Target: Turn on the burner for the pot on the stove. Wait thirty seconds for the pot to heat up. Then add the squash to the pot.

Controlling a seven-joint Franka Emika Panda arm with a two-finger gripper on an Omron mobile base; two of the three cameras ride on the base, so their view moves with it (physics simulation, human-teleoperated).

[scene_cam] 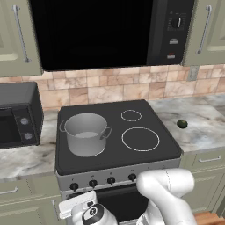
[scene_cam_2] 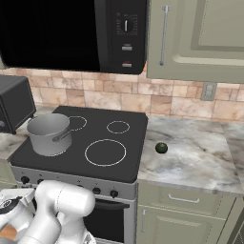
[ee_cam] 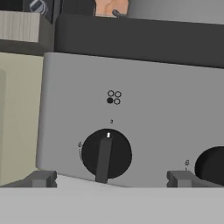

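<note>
The arm is working on the first step, the lighting of the burner (scene_cam: 85, 145) under the pot (scene_cam: 86, 133), and nothing suggests the knob has been turned yet. In the hand view the jaws are standing wide apart and empty, their two grey tips flanking the leftmost knob (ee_cam: 106, 154) on the silver front panel (ee_cam: 131, 109) of the stove (scene_cam: 115, 145), with the gripper (ee_cam: 111, 178) lined up just below that knob but not yet touching it. The small diagram above the knob is showing four circles with the lower left one filled, which I take to mean the front left zone, the one the pot is sitting on. The next move, as I judge it, is calling for a short push forward so the tips straddle the knob's raised bar, then a closing and a twist. The knob is a round matte black disc with a narrow ridge and a white mark pointing up; the panel is smooth brushed grey. The pot is plain grey steel, straight-sided, lidless, with small loop handles, on glossy black glass marked with thin white rings. The squash (scene_cam: 182, 124), a small dark green ball, is lying on the veined marble table (scene_cam: 202, 127) to the right of the stove, well apart from the pot.
</note>
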